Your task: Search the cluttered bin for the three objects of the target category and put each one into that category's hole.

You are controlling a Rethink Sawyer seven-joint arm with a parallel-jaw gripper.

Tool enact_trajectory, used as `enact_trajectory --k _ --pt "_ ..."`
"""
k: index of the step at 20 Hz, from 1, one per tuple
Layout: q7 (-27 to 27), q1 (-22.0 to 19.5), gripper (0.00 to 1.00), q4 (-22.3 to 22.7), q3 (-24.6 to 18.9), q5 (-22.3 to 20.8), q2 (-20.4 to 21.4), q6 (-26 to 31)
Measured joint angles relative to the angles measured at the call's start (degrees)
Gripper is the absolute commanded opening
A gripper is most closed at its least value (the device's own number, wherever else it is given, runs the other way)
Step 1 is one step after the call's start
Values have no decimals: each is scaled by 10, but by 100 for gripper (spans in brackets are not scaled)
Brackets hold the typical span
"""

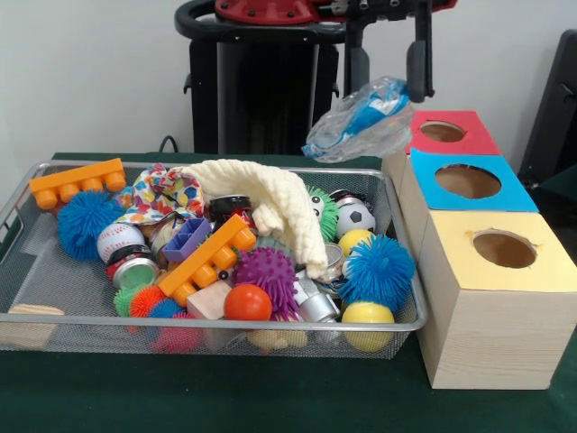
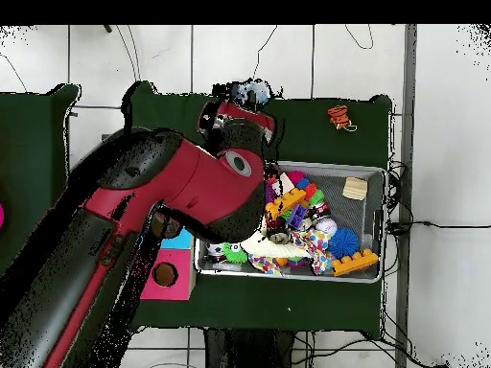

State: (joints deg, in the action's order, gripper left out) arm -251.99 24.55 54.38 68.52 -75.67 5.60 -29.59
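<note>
My gripper (image 1: 417, 86) hangs at the top right of the front view, shut on a crumpled clear plastic bag (image 1: 361, 119) with blue inside. It holds the bag in the air over the table in front of the wire-mesh bin (image 1: 225, 322), just left of the boxes. The blue-surround hole (image 1: 468, 181) is in the middle pale wooden box, slightly right of and below the bag. In the overhead view the gripper shows at the top and my arm (image 2: 182, 182) covers part of the blue surround (image 2: 177, 240); the bin (image 2: 385, 220) lies to its right.
A red-surround hole (image 1: 443, 132) lies behind the blue one and a yellow-surround hole (image 1: 504, 249) in front. The bin holds a cream cloth (image 1: 270, 203), orange bricks (image 1: 209, 262), spiky balls (image 1: 377, 271), a soccer ball (image 1: 355, 216) and cans. A small orange thing (image 2: 338, 115) lies on the green table.
</note>
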Motion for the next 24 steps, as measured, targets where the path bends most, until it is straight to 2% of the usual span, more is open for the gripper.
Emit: enact_trajectory --k 7,14,24 --pt "0 0 0 0 29 27 -14 -35" --pt "0 0 0 0 51 55 -37 -95" --pt "0 0 0 0 56 85 -59 -105"
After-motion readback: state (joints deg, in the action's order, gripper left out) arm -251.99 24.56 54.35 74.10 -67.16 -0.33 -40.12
